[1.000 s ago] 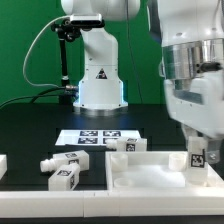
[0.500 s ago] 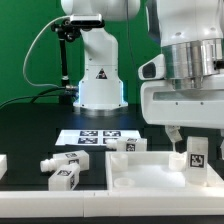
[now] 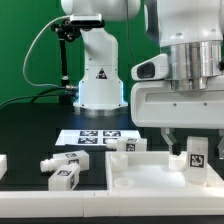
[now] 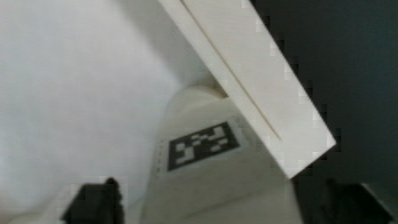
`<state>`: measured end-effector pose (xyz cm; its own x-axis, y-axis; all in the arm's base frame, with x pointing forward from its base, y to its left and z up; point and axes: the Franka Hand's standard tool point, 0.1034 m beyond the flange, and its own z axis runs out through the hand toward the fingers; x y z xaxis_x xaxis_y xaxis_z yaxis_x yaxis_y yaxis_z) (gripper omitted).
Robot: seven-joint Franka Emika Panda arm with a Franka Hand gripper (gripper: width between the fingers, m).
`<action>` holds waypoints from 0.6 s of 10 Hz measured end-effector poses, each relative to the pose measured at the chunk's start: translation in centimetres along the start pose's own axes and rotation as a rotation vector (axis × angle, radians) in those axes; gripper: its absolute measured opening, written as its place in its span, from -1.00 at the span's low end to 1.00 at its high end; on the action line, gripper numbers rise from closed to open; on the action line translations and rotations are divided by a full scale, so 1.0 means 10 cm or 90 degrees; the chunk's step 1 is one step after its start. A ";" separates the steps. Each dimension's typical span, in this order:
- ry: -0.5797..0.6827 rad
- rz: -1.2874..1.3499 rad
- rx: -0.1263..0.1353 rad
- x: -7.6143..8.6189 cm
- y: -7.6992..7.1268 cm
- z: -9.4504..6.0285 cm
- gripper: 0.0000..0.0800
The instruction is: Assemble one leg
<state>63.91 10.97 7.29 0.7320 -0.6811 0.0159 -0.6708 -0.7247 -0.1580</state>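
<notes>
A white leg with a square tag stands upright in the near right corner of the large white panel in the exterior view. My gripper hangs just above it, fingers spread wide to either side. In the wrist view the leg fills the middle, against the panel's raised rim. My gripper is open, and its dark fingertips stand apart from the leg's sides with gaps showing.
Two more legs lie on the black table to the exterior view's left of the panel. Another leg sits by the panel's far edge. The marker board lies behind. The arm's white base stands at the back.
The hand has turned broadside to the exterior camera and shifted a little. The leg stays upright in the panel's corner, now more exposed below the fingers.
</notes>
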 end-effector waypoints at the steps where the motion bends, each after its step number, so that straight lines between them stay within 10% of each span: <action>1: -0.001 0.051 -0.001 -0.01 0.00 0.00 -0.08; 6: -0.016 0.422 -0.010 0.01 0.00 0.01 -0.29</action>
<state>63.97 10.93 7.17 0.1668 -0.9806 -0.1032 -0.9816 -0.1552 -0.1116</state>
